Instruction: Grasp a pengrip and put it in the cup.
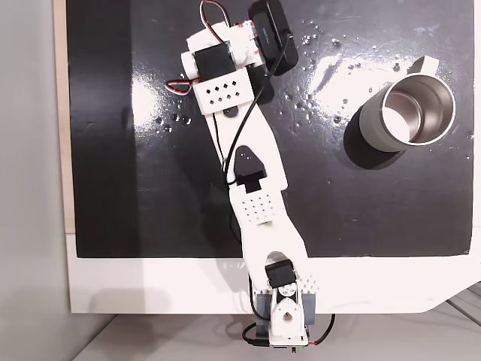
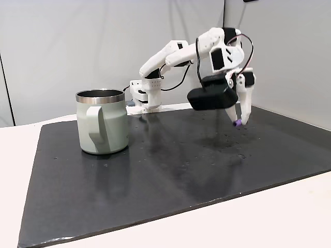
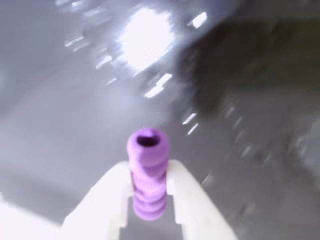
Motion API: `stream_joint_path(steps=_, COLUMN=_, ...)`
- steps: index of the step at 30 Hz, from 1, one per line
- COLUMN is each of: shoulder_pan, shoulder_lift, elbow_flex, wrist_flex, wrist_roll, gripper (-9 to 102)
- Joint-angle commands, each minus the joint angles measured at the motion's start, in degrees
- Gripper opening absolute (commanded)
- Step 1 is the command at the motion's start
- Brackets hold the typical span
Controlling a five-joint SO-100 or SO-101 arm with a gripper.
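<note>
Top-down fixed view: the arm (image 1: 252, 162) reached up the frame over the black mat (image 1: 361, 210); the cup (image 1: 412, 113) stood at the upper right, well apart from it.
Side fixed view: the claw (image 2: 240, 122) pointed down at the right, the purple pen grip (image 2: 237, 123) at its tips just above the mat; the cup (image 2: 101, 122) stood at the left.
Wrist view: the claw (image 3: 148, 186) pinched the pen grip (image 3: 147, 172) by its lower ribs, open end up.
Handling: it looked light, soft and squashy; a gentle hold around the ribbed middle should keep it from tilting or slipping.
</note>
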Motion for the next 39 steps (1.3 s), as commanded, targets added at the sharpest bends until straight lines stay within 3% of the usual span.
stream_joint_path(steps=1, shoulder_pan=1.1, shoulder_lift=12.3, elbow_flex=1.3, wrist_flex=-1.2, wrist_roll=1.4, gripper=0)
stream_joint_path(steps=10, shoulder_pan=8.2, shoulder_lift=26.6, elbow_flex=1.2, wrist_flex=-1.2, wrist_roll=2.7, gripper=0)
stream_joint_path(steps=18, shoulder_pan=19.5, shoulder_lift=30.8, elbow_flex=-10.5, wrist_flex=5.1, wrist_roll=2.0, gripper=0)
stream_joint_path(steps=30, shoulder_pan=37.4, shoulder_lift=36.7, elbow_flex=-10.5, wrist_flex=12.7, wrist_roll=-3.5, gripper=0)
stream_joint_path(steps=39, shoulder_pan=50.4, shoulder_lift=37.9, elbow_flex=-0.6, wrist_flex=12.9, wrist_roll=-9.2, gripper=0)
